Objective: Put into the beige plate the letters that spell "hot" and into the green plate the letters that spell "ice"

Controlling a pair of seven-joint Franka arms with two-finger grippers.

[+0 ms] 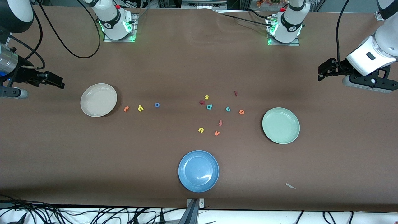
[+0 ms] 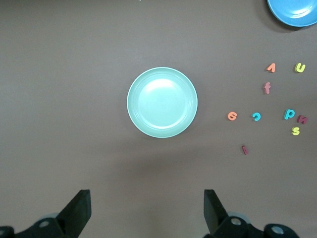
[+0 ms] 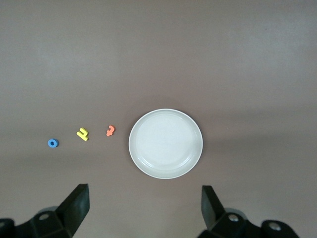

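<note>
The beige plate (image 1: 98, 100) (image 3: 165, 143) lies empty toward the right arm's end. Beside it in a row are the orange t (image 1: 126, 109) (image 3: 110, 130), yellow h (image 1: 140, 108) (image 3: 82, 134) and blue o (image 1: 157, 105) (image 3: 53, 143). The green plate (image 1: 280, 125) (image 2: 162, 102) lies empty toward the left arm's end. Near it are the orange e (image 1: 241, 112) (image 2: 232, 116), teal c (image 1: 228, 109) (image 2: 256, 116) and dark red i (image 1: 236, 92) (image 2: 244, 149). My right gripper (image 1: 56, 81) (image 3: 144, 206) and left gripper (image 1: 323, 72) (image 2: 147, 208) hang open and empty, high over the table's ends.
A blue plate (image 1: 198, 170) lies near the front edge. Other loose letters sit mid-table: yellow s (image 1: 206, 97), teal p (image 1: 209, 106), a dark red letter (image 1: 202, 102), red-orange f (image 1: 220, 122), yellow u (image 1: 201, 130), orange v (image 1: 217, 133). A paper scrap (image 1: 290, 186) lies by the front edge.
</note>
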